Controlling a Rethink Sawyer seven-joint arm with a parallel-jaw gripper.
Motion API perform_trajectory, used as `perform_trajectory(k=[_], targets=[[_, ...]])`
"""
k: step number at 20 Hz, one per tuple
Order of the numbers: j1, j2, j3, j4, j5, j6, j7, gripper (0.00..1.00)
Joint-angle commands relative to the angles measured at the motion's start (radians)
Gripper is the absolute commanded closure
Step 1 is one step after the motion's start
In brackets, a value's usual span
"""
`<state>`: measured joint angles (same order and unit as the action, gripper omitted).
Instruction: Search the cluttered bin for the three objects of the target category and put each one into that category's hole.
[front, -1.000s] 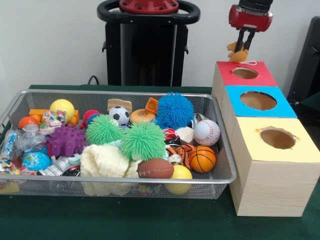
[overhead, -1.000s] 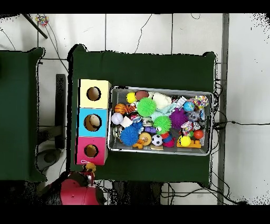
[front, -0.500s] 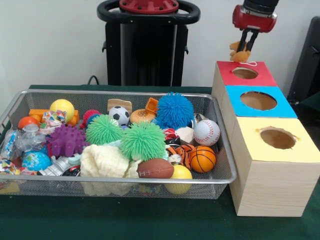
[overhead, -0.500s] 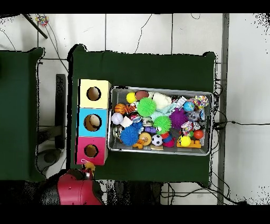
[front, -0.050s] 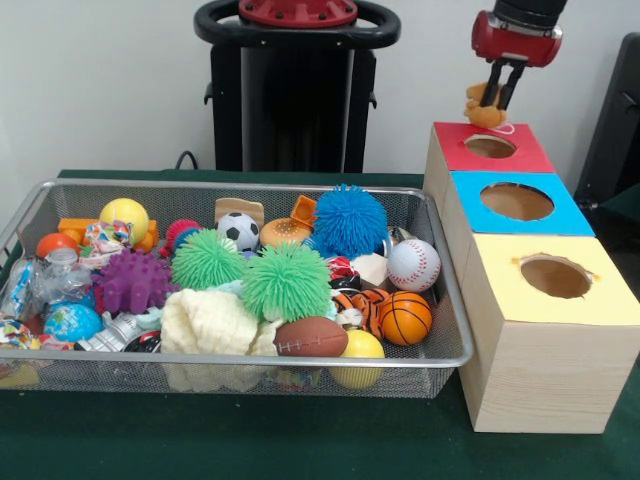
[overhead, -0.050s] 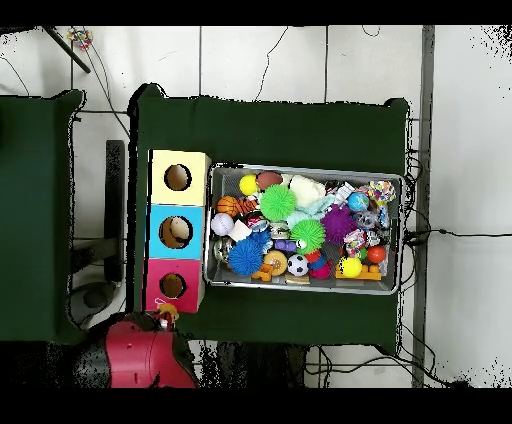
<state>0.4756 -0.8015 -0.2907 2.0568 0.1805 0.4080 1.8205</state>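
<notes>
**Dropping the toy into the red hole**

The wire bin (front, -0.050s: 240, 290) is sitting full of balls and toys at nine o'clock from the boxes. The red box (front, -0.050s: 487, 152) is waiting at the back with its round hole (front, -0.050s: 490, 146) open. The gripper (front, -0.050s: 497, 97) is hanging just above it, at twelve o'clock, squeezing a small orange toy (front, -0.050s: 483, 112). It should be lining the toy up right over the hole before letting go.

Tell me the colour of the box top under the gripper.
Red box top, beneath the gripper; clearest in the front view.
</notes>
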Motion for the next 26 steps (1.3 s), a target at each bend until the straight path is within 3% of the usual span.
perform_trajectory(k=[1, 16, 18, 21, 26], targets=[[-0.051, 0.032, 0.031, -0.176, 0.057, -0.094, 0.218, 1.00], [0.002, 0.081, -0.034, -0.178, 0.058, -0.276, 0.250, 1.00], [0.025, 0.105, -0.072, -0.189, 0.056, -0.254, 0.240, 1.00], [0.075, 0.150, -0.159, -0.225, 0.048, -0.137, 0.228, 1.00], [0.092, 0.170, -0.196, -0.228, 0.035, -0.043, 0.212, 1.00]])
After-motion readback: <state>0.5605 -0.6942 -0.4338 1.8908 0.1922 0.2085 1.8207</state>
